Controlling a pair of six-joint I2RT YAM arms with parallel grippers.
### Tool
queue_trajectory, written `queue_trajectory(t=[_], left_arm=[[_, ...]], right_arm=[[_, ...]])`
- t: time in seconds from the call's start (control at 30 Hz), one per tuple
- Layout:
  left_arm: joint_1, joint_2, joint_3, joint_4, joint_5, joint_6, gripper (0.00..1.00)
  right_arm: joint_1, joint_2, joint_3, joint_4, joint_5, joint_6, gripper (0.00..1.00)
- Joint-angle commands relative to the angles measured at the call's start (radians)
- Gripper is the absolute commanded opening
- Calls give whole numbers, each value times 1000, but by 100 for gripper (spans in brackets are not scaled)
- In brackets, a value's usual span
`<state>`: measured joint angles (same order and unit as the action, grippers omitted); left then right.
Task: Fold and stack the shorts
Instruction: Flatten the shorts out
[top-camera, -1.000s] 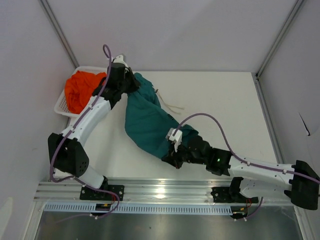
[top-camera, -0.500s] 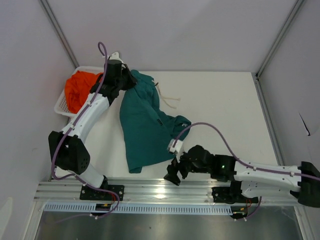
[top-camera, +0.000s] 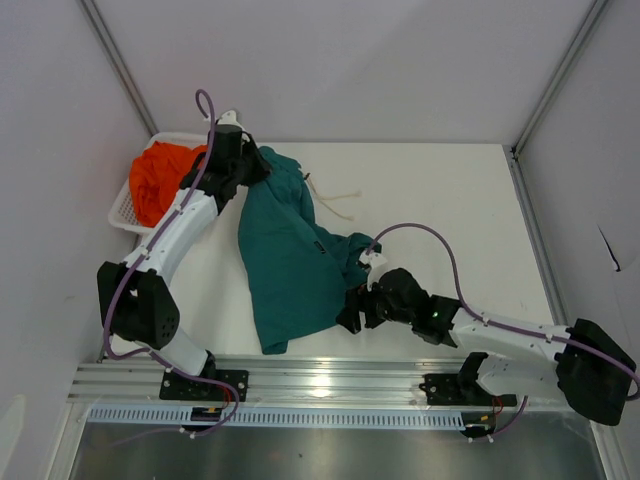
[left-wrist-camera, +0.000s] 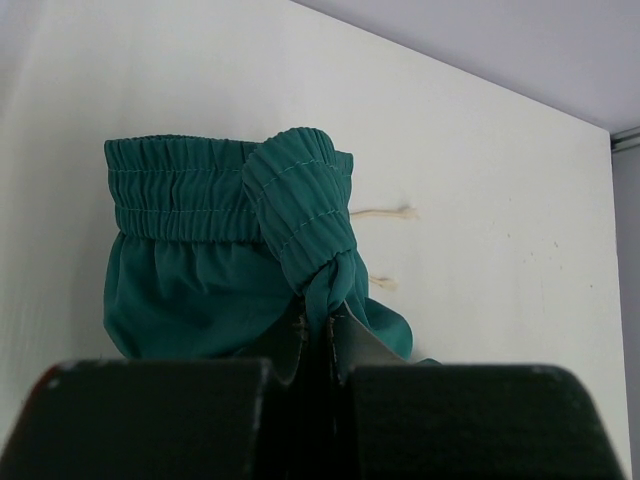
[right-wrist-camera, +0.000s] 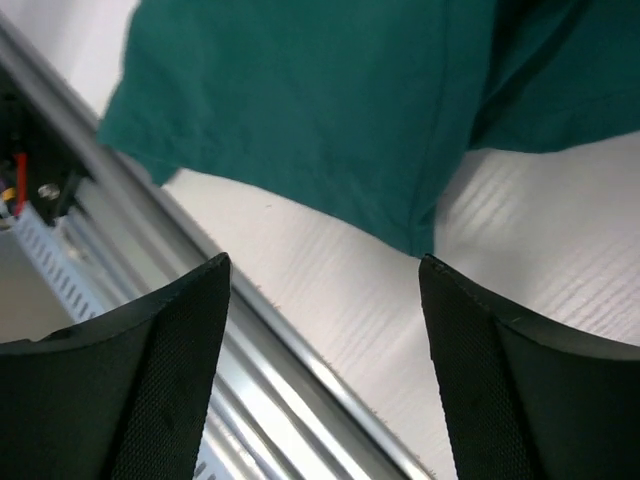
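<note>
Early days on this one, I'd say. Nearest the arm bases, the right gripper (top-camera: 350, 312) hangs with its jaws wide and nothing in them, right at the hem of the dark teal-green fabric shorts (top-camera: 290, 260). Those hang from the raised left gripper, only their lower part on the white table (top-camera: 460, 200), rumpled, no fold in them. At the far end the left gripper (top-camera: 250, 165) is pinched tight on their elastic waistband (left-wrist-camera: 180, 190). The bright orange shorts (top-camera: 160, 185) sit bunched in the white mesh plastic basket (top-camera: 118, 215). Both folds and the stacking are left to do.

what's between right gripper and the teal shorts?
Bare table, seen in the right wrist view: the open right gripper faces the teal shorts' hem with nothing else between.
</note>
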<state>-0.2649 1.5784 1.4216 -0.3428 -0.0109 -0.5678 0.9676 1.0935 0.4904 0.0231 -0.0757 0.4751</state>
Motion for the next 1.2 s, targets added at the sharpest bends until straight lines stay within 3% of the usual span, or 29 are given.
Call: queue_trajectory(t=[0.0,0.2,0.53,0.63,0.67,0.7,0.77,0.9,1.13,1.17], left_arm=[[13,-47,11,48,15,-6,0],[13,-52,7,45,20,3,0],[15,-40,0,50,23,3,0],[15,-29,0,50,23,5,0],[16,-26,3,48,19,5,0],[18,-23,3,47,19,5,0],[23,-12,8,47,17,8,0],[35,17,37,25,-17,17,0],[49,63,51,27,-9,19,6],[50,65,39,34,-6,20,16]], right_arm=[[-4,63,28,50,75,-4,76],[-21,170,33,87,155,-19,70],[-12,279,56,169,129,-61,58],[11,295,69,170,131,-84,41],[19,301,82,152,142,-89,24],[28,304,88,140,154,-90,13],[66,295,94,100,183,-89,0],[169,230,62,26,322,-56,0],[402,155,27,-107,395,0,0],[454,158,31,-121,404,5,0]])
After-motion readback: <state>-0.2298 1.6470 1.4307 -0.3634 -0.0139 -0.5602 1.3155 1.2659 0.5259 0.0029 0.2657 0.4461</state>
